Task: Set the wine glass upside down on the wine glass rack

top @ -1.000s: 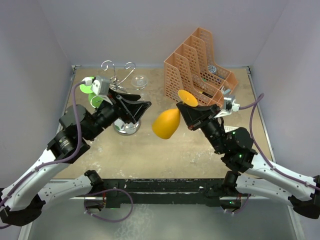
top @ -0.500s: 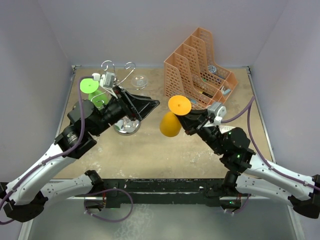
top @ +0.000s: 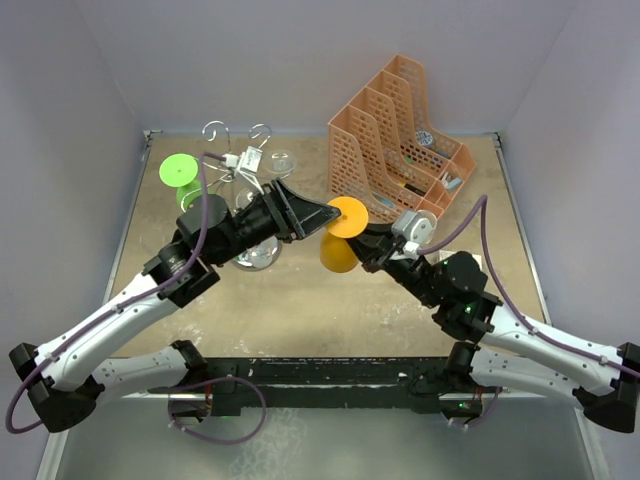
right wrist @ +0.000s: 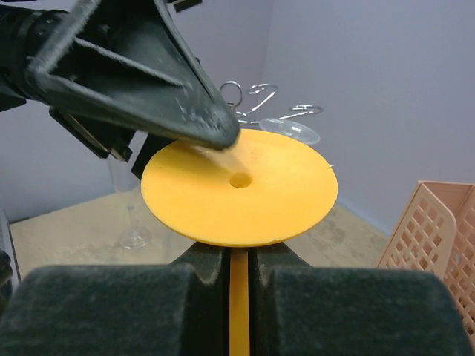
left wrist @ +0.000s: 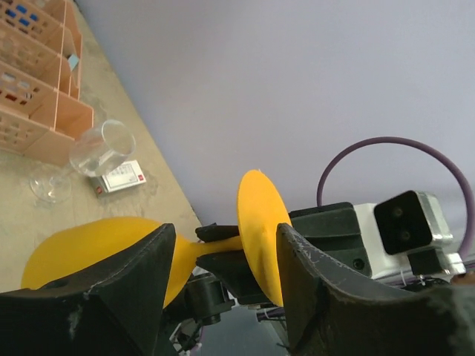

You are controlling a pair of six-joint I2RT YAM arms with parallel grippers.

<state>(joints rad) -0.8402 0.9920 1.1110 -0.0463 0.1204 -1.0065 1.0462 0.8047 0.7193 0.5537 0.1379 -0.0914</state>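
The orange wine glass (top: 342, 228) hangs tilted over the middle of the table. My right gripper (top: 366, 243) is shut on its stem (right wrist: 239, 311) just under the round foot (right wrist: 239, 189). My left gripper (top: 328, 214) is open, one finger on each side of that foot (left wrist: 261, 230); the bowl (left wrist: 89, 248) lies beyond the left finger. In the right wrist view one left fingertip (right wrist: 220, 133) rests at the foot's top face. The wine glass rack (top: 237, 135) stands at the back left, behind the left arm, its hooks (right wrist: 260, 93) showing past the foot.
A green glass (top: 180, 169) hangs on the rack's left side and a clear foot (top: 280, 160) shows on its right. The orange mesh organiser (top: 395, 130) fills the back right. Beside it lie a clear glass (left wrist: 100, 148) and a small card (left wrist: 119, 178).
My left gripper swung right, away from the rack and the green glass, and now straddles the orange foot. My right gripper turned the orange glass and carried it slightly left.
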